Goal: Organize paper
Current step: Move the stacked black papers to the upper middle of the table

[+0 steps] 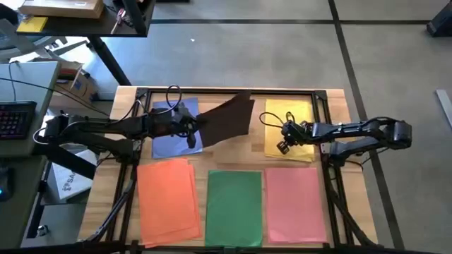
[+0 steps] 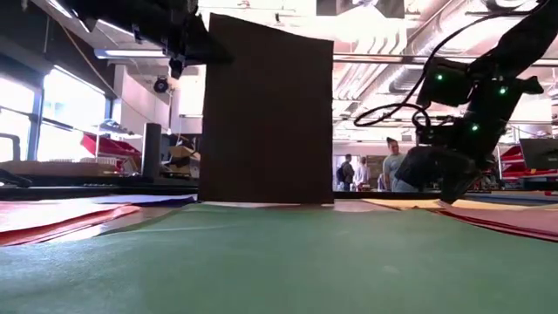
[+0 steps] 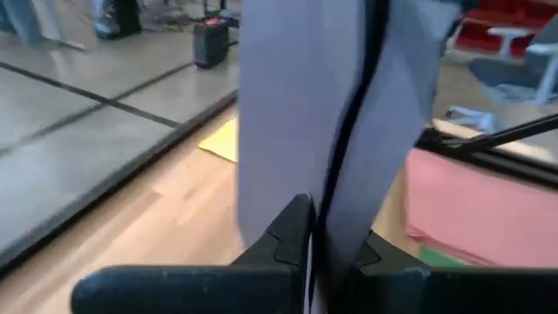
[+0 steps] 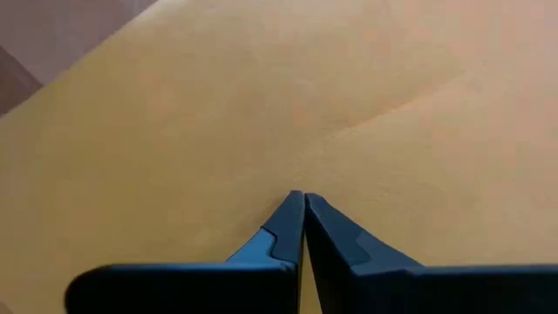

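- Over the table (image 1: 126, 106) middle, a dark grey sheet (image 1: 229, 118) is held up, clamped in the left gripper (image 1: 189, 127) fingers.
- Right gripper (image 1: 284, 147) fingers are pressed together over the yellow paper (image 1: 305, 113).

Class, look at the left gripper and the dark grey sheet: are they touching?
Touching. In the left wrist view the left gripper has its fingers closed on the dark grey sheet, whose edge runs down between them; the low view shows the sheet hanging upright.
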Controlling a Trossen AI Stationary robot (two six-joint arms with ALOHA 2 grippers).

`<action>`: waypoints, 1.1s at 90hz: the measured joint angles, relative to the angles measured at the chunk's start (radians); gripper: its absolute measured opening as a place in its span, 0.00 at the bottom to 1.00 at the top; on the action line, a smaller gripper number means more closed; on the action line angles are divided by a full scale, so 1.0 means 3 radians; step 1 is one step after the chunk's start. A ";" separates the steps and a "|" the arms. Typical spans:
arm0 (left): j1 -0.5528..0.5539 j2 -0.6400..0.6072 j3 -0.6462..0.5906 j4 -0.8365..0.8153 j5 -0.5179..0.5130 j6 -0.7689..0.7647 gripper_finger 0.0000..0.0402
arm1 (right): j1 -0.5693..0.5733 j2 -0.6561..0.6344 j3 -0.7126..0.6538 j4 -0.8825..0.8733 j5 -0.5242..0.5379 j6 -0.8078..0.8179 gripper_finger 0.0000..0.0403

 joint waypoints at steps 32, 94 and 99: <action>0.0163 0.0425 0.0001 0.1095 0.1246 -0.0701 0.00 | 0.0003 -0.0742 0.0188 0.0103 0.0082 -0.0027 0.00; 0.1083 0.1939 0.0000 0.1127 0.0681 -0.0265 0.00 | 0.0571 -0.0547 0.0188 0.0388 0.0137 0.0282 0.00; 0.1110 0.1996 0.0000 0.1145 0.0658 -0.0243 0.00 | 0.0632 -0.0477 0.0190 0.0459 0.0200 0.0292 0.00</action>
